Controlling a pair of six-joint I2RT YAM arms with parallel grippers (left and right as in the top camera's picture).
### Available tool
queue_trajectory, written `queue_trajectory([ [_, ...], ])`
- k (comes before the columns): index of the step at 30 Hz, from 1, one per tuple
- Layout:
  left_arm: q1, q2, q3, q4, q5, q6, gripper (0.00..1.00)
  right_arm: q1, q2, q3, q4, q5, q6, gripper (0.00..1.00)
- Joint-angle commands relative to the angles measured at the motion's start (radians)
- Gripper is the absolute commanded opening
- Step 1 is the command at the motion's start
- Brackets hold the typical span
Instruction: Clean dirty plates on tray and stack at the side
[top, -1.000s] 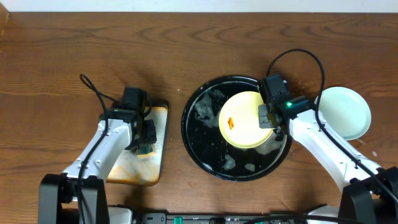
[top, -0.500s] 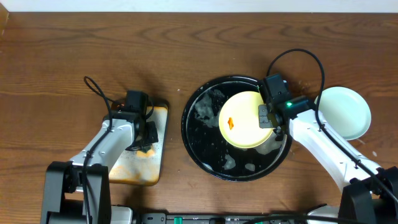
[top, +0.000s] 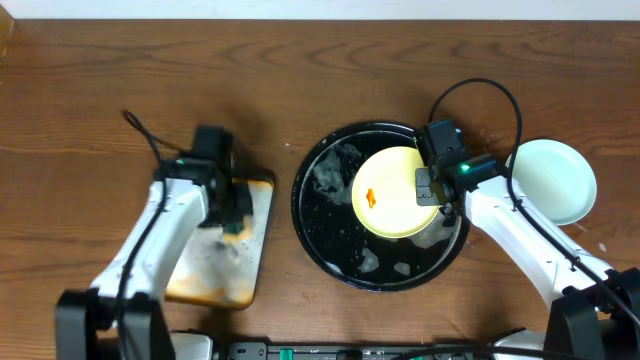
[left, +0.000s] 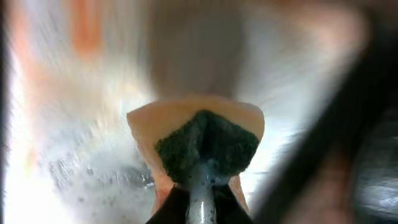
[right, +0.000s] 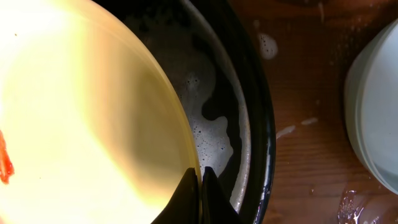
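Overhead: yellow plate held up over the black tray, orange smear on it, not scrubbed. Pale blue-green plates were stacked beside the tray and looked finished; count unclear.
Left wrist: left gripper clamped shut on the sponge over the rusty tray.
Right wrist: right gripper pinched tight on the yellow plate's rim. One plate left, I'd say.

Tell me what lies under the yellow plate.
The yellow plate is over the black tray, with patches of foam showing around it. The tray floor directly beneath the plate is covered, so anything there cannot be seen.
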Motion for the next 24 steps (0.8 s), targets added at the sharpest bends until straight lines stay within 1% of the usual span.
queue_trajectory([
  [1, -0.004, -0.035, 0.1, -0.008, 0.189, -0.019, 0.08, 0.002, -0.008, 0.009, 0.003, 0.015, -0.011, 0.01],
  [3, -0.009, -0.035, 0.122, 0.008, 0.263, -0.038, 0.07, 0.002, -0.008, 0.009, 0.003, 0.014, -0.012, 0.01],
  [5, -0.02, -0.035, 0.126, 0.038, 0.303, -0.057, 0.07, 0.002, -0.008, 0.009, 0.003, 0.008, -0.011, 0.01],
  [8, -0.057, -0.035, 0.126, 0.08, 0.314, -0.079, 0.07, 0.002, -0.008, 0.008, -0.001, -0.027, -0.011, 0.01],
  [13, -0.141, -0.035, 0.126, 0.154, 0.313, -0.102, 0.07, 0.001, 0.003, -0.003, 0.008, -0.042, -0.006, 0.01],
  [17, -0.216, -0.03, 0.126, 0.201, 0.304, -0.117, 0.07, -0.003, 0.053, -0.023, 0.02, -0.073, -0.002, 0.01],
  [20, -0.272, -0.019, 0.126, 0.217, 0.203, -0.169, 0.07, -0.011, 0.101, -0.025, 0.021, -0.079, 0.028, 0.01],
  [24, -0.334, 0.016, 0.126, 0.269, 0.192, -0.192, 0.07, -0.016, 0.145, -0.025, 0.044, -0.122, 0.038, 0.01],
])
